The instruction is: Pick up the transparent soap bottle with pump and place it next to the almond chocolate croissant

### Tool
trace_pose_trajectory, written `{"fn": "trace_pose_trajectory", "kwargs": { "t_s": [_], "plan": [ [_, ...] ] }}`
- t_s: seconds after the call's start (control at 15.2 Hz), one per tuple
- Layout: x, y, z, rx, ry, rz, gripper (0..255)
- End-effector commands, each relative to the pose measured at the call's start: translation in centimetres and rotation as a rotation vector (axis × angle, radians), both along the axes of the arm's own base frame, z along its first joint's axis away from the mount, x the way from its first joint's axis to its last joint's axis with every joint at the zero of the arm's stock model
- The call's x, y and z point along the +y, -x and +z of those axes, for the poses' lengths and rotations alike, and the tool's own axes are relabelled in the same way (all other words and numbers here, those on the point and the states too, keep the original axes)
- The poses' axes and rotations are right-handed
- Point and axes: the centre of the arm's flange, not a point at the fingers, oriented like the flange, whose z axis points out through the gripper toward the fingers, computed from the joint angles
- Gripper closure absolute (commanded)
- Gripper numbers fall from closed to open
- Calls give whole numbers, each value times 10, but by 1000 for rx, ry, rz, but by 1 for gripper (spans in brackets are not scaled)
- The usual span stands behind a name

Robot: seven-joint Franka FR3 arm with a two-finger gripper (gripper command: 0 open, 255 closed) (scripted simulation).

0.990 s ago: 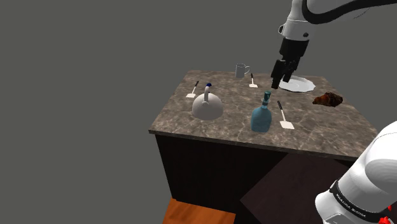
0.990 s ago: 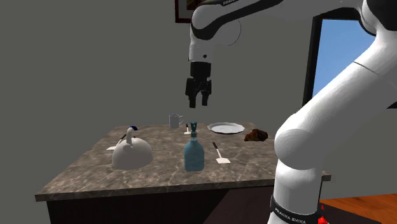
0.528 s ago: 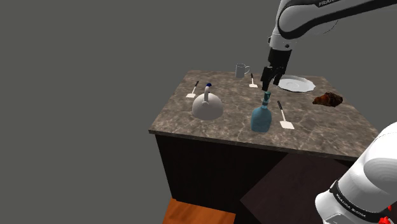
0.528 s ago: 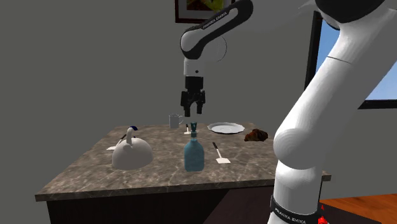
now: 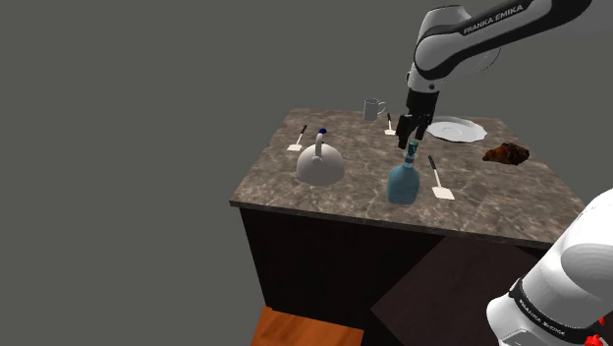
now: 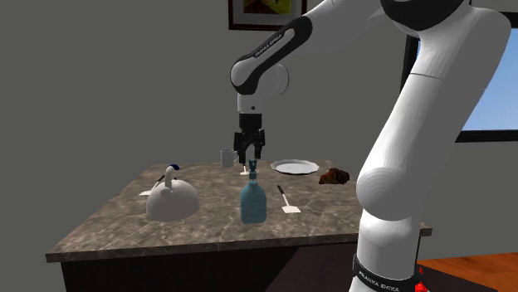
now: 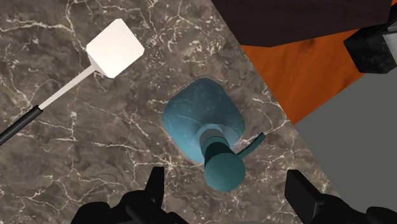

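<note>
The soap bottle [image 5: 402, 183] [image 6: 253, 202] is see-through blue-teal with a pump on top. It stands upright near the front of the marble counter [image 5: 491, 211]. My gripper [image 5: 412, 139] [image 6: 250, 158] hangs open straight over the pump, fingertips level with the pump head and not touching it. In the wrist view the bottle [image 7: 197, 116] lies just beyond the gripper [image 7: 229, 188], its pump head between the spread fingers. The brown croissant [image 5: 507, 152] [image 6: 334, 176] lies on the counter toward the shoulder view's right, well apart from the bottle.
A white kettle [image 5: 320, 163] [image 6: 172, 199] sits on the bottle's other side. At the back stand a mug [image 5: 371, 108] [image 6: 228, 157] and a white plate [image 5: 457, 129] [image 6: 295, 167]. A white spatula [image 5: 440, 183] [image 7: 95, 70] lies beside the bottle. The counter edge is close.
The gripper has moved toward the shoulder view's left and come down, from near the plate to just over the bottle's pump. It has stayed open.
</note>
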Motion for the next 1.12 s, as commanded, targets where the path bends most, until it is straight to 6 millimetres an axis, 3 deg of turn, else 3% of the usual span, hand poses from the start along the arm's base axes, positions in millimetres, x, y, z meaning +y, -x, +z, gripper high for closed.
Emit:
{"fn": "trace_pose_trajectory", "kwargs": {
  "t_s": [0.0, 0.07, 0.59, 0.66, 1.06],
  "plan": [
    [-1, 0, -11, 0, 0, 0, 0],
    [-1, 0, -19, 0, 0, 0, 0],
    [-1, 0, -19, 0, 0, 0, 0],
    [-1, 0, -19, 0, 0, 0, 255],
    [-1, 0, -19, 0, 0, 0, 255]
  ]
}}
